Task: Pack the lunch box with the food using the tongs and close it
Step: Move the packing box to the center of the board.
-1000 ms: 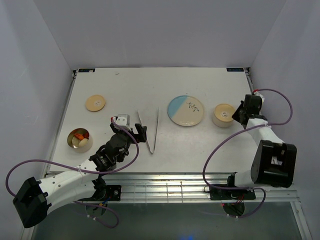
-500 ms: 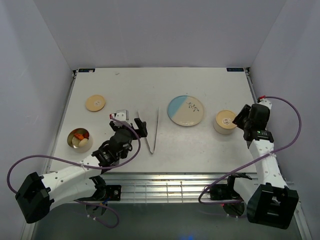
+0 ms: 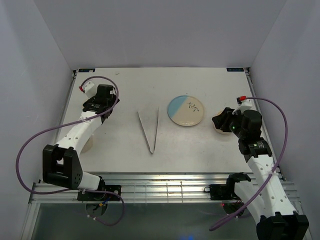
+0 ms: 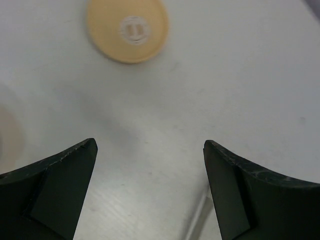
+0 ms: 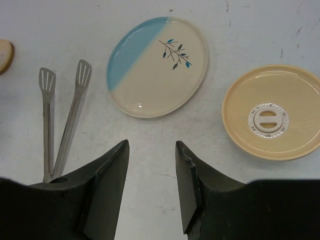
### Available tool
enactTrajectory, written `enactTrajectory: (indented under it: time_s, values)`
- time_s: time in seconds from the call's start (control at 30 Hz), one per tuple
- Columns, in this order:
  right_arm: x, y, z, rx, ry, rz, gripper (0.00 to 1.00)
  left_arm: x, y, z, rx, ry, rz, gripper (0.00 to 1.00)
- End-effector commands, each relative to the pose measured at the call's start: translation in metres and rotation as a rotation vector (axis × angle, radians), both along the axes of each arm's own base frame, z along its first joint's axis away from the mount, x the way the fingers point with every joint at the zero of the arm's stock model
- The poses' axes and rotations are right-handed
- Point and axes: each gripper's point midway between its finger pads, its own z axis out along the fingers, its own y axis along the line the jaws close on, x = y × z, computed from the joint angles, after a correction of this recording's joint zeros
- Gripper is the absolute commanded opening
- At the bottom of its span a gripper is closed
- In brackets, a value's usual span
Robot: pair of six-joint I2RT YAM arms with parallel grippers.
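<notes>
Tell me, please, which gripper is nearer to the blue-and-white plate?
Right. The right gripper hovers just beside the plate; the left gripper is far off, beyond the tongs.

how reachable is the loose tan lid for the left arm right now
Probably yes. The fingers of the left arm stand wide open above the table, with the tan lid lying flat just ahead and only bare surface between. Nothing seems to block it.

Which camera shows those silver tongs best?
The right wrist view: the tongs lie close, slotted tips clear, joined end hidden by a finger. The top view shows the whole V, small. The left wrist view doesn't clearly show them.
</notes>
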Motion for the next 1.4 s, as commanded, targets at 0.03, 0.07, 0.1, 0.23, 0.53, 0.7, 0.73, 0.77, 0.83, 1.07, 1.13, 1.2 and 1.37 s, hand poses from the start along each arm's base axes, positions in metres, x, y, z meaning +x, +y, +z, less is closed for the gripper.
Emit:
enactTrajectory:
  time_s: [0.03, 0.07, 0.1, 0.23, 0.53, 0.7, 0.73, 0.77, 0.83, 1.07, 1.13, 1.2, 1.37]
  values:
    - [-0.01, 0.017, 0.013, 0.019, -0.079, 0.104, 0.48, -0.06, 0.068, -0.033, 0.031, 0.252, 0.231, 0.98]
    - [-0.012, 0.019, 0.015, 0.022, -0.087, 0.116, 0.49, -0.07, 0.078, -0.038, 0.05, 0.285, 0.265, 0.98]
    - [-0.013, 0.019, 0.017, 0.025, -0.094, 0.12, 0.49, -0.077, 0.093, -0.036, 0.055, 0.282, 0.309, 0.98]
    - [-0.012, 0.024, 0.023, 0.04, -0.108, 0.142, 0.49, -0.102, 0.117, -0.058, 0.038, 0.324, 0.383, 0.91]
    - [-0.015, 0.029, 0.021, 0.055, -0.113, 0.174, 0.49, -0.123, 0.14, -0.079, 0.104, 0.414, 0.443, 0.86]
    - [-0.017, 0.029, 0.024, 0.056, -0.125, 0.174, 0.5, -0.103, 0.125, -0.095, 0.042, 0.433, 0.328, 0.76]
    - [-0.017, 0.03, 0.023, 0.056, -0.123, 0.177, 0.5, -0.101, 0.124, -0.096, 0.051, 0.44, 0.303, 0.74]
    - [-0.017, 0.03, 0.023, 0.056, -0.123, 0.177, 0.5, -0.098, 0.123, -0.097, 0.051, 0.435, 0.293, 0.72]
    - [-0.016, 0.029, 0.022, 0.056, -0.12, 0.175, 0.5, -0.095, 0.121, -0.097, 0.051, 0.44, 0.264, 0.75]
    - [-0.015, 0.025, 0.024, 0.045, -0.128, 0.149, 0.5, -0.091, 0.117, -0.106, 0.052, 0.46, 0.222, 0.72]
    - [-0.014, 0.025, 0.023, 0.044, -0.126, 0.147, 0.5, -0.089, 0.114, -0.109, 0.04, 0.467, 0.204, 0.69]
    - [-0.014, 0.025, 0.022, 0.043, -0.122, 0.147, 0.5, -0.09, 0.11, -0.112, 0.029, 0.477, 0.18, 0.65]
    - [-0.015, 0.024, 0.023, 0.042, -0.127, 0.145, 0.5, -0.085, 0.105, -0.108, 0.023, 0.457, 0.126, 0.52]
